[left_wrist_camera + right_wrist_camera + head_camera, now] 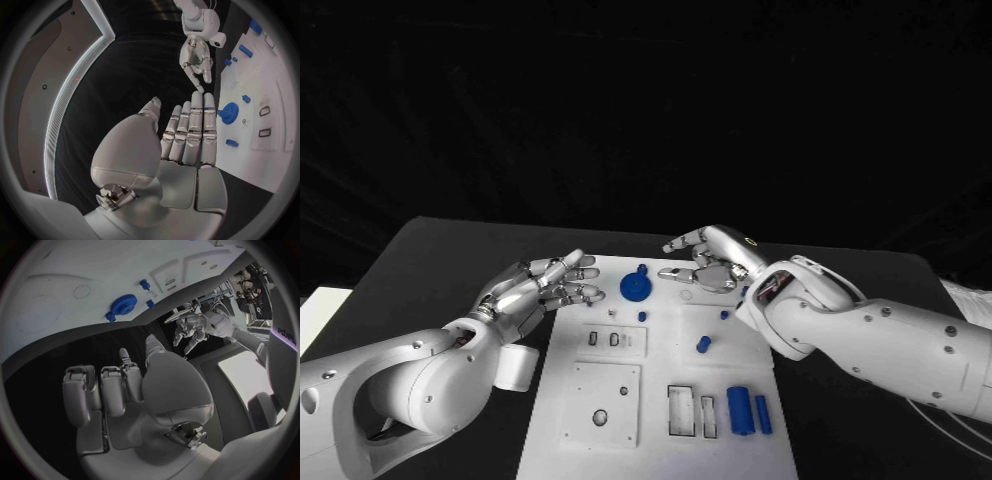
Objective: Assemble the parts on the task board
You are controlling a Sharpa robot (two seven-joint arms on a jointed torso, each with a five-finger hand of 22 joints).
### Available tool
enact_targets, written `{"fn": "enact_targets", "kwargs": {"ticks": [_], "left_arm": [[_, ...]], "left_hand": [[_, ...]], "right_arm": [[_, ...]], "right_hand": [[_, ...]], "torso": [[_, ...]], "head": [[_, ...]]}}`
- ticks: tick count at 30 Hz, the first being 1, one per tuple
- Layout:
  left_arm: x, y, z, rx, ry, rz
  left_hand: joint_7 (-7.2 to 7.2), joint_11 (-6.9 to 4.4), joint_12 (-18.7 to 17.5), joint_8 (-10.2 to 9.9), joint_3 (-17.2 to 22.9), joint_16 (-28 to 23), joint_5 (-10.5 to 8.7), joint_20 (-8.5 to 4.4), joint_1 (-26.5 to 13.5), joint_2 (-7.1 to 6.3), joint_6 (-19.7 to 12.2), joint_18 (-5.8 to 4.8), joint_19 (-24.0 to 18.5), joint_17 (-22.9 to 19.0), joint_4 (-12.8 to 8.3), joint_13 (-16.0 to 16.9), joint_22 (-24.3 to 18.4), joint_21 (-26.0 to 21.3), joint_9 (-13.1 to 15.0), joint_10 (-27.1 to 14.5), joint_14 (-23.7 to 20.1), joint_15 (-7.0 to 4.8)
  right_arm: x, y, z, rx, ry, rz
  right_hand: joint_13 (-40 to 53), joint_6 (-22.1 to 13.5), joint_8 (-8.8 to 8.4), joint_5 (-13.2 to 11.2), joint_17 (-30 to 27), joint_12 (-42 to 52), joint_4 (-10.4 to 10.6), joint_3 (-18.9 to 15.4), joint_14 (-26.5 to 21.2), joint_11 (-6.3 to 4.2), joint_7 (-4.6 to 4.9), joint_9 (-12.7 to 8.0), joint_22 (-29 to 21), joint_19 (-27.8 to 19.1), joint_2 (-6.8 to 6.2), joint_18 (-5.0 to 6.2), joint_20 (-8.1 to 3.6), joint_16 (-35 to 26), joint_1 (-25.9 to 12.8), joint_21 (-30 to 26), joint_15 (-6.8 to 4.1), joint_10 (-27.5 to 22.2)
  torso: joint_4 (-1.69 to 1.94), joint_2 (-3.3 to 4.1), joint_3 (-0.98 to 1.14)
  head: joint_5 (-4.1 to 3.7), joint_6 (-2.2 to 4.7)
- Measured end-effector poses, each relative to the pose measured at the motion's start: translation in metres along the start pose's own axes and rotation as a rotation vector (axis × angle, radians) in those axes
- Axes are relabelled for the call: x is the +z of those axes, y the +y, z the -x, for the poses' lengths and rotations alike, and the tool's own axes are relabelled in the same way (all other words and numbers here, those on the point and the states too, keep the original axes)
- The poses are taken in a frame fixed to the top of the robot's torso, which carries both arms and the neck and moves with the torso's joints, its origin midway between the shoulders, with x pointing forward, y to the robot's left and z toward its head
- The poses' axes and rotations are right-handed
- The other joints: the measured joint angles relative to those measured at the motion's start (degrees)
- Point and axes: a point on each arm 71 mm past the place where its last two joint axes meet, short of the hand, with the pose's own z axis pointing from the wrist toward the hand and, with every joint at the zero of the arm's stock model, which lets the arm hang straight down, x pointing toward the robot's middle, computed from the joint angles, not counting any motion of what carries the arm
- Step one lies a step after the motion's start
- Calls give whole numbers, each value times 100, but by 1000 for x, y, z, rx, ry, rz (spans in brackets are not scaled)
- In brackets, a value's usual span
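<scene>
The task board (661, 385) is laid lengthwise in the middle of the black table (430, 270), running from the 12 o'clock to the 6 o'clock side of the head view.

Blue parts counted on the board in the head view:
- One gear (635, 288), lying flat at the board's 12 o'clock end, with a small stub at its far edge.
- Two long cylinders (740, 409), laid side by side near the 5 o'clock corner; the thinner one (763, 414) is placed just beside the thicker.
- One short peg (704, 345), set toward the 3 o'clock edge at mid-board.
- Four small studs (642, 316), one below the gear, one (726, 314) toward 3 o'clock of it and two partly hidden by the hands.

Two small slots (604, 339) and several rectangular recesses (679, 409) are seen in the board's surface; an exact count of the recesses cannot be given.

The left hand (542, 288) is held over the board's 9 o'clock edge near the far end, just beside the gear. Its fingers are extended close together with the thumb set apart, and nothing is held.

The right hand (707, 260) is held above the board's 12 o'clock end, at 2 o'clock of the gear. Its fingers are curled partly inward and nothing is held.

One white cylindrical part of the left wrist is seen off the board at its 9 o'clock side.
</scene>
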Motion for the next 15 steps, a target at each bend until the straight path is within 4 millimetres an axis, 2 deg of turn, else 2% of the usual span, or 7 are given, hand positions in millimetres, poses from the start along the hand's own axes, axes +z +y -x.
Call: {"fn": "enact_targets", "kwargs": {"ticks": [3, 7, 9, 15], "left_arm": [[0, 0, 1, 1, -3, 0], [2, 1, 1, 2, -4, 0], [3, 1, 1, 2, -4, 0], [5, 2, 3, 3, -8, 0]], "left_hand": [[0, 0, 0, 0, 0, 0, 0, 0, 0, 0, 0, 1, 0, 0, 0, 0, 0, 0, 0, 0, 0, 0], [0, 0, 0, 0, 0, 0, 0, 0, 0, 0, 0, 0, 0, 0, 0, 0, 0, 0, 0, 0, 0, 0], [0, 0, 0, 0, 0, -22, 0, 0, 0, 0, 0, 1, 0, -1, 0, 0, 0, 0, 0, 0, 0, 0], [0, 0, 0, 0, 0, -22, 0, 0, 0, 0, 0, 0, 0, -1, 0, 0, 1, 0, 0, 0, 0, 0]], "right_arm": [[-14, -17, 15, 24, -6, -34], [-33, -42, 34, 45, 5, -85], [-43, -54, 41, 56, 14, -105], [-65, -84, 54, 65, 28, -169]], "right_hand": [[2, 131, 39, 0, 0, -43, -227, 52, 0, 0, -27, 24, 0, 0, 3, 0, 0, 0, 275, 0, 0, 0], [32, 197, 56, 50, 0, -204, -493, 114, 0, -28, -50, 32, 0, 0, -75, 0, 0, 0, 542, 0, 0, -89], [33, 197, 52, 175, 0, -264, -611, 137, 0, -11, -50, 25, -1, 0, -112, 0, 0, 0, 654, 0, 1, -113], [33, 112, -2, 300, -1, -297, -744, 178, 0, 9, -12, -3, -1, 0, -145, 0, 0, 0, 762, 0, 1, -133]], "torso": [[-36, -19, 12], [-87, -49, 39], [-104, -62, 57], [-169, -84, 113]], "head": [[-1, 9], [-4, 13], [-16, 13], [-41, 13]]}}
